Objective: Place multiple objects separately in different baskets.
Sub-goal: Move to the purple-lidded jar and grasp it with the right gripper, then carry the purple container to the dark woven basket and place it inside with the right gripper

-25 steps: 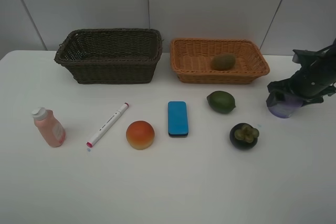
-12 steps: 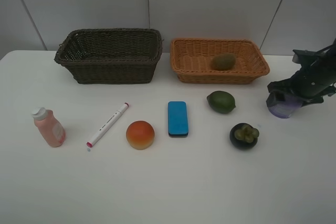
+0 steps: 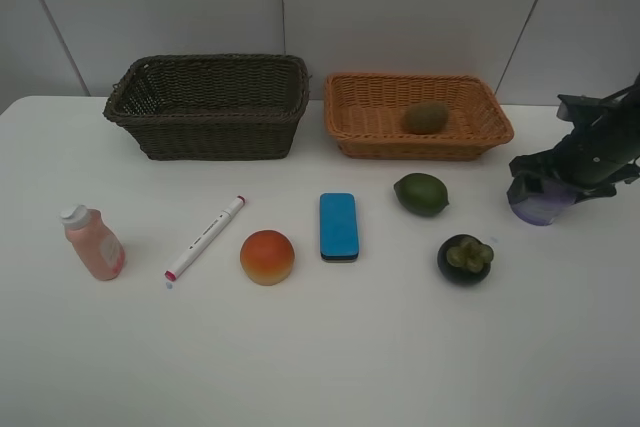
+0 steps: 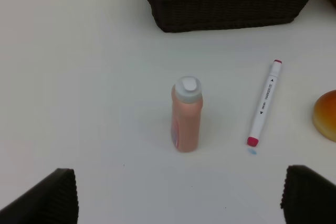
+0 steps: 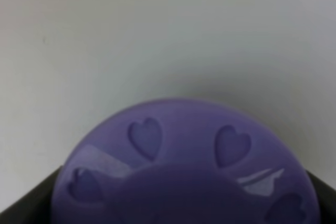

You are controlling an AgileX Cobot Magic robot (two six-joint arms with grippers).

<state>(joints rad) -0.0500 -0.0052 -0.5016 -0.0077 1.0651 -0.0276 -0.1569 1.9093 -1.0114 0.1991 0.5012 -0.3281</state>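
My right gripper [image 3: 545,185] is shut on the purple-lidded jar [image 3: 538,209] at the table's far right; its heart-embossed lid [image 5: 184,166] fills the right wrist view. A brown kiwi [image 3: 426,117] lies in the light orange basket [image 3: 420,147]. The dark brown basket [image 3: 205,135] holds nothing I can see. On the table sit a green lime [image 3: 420,193], dark mangosteen [image 3: 464,258], blue eraser [image 3: 338,226], orange-red fruit [image 3: 267,256], white marker [image 3: 205,237] and pink bottle [image 3: 94,242]. My left gripper [image 4: 178,198] is open, short of the upright bottle [image 4: 187,116].
Both baskets stand side by side at the back of the white table [image 3: 320,347], against a pale wall. The loose items lie in a row across the middle. The left wrist view also shows the marker [image 4: 264,103] and dark basket [image 4: 226,3].
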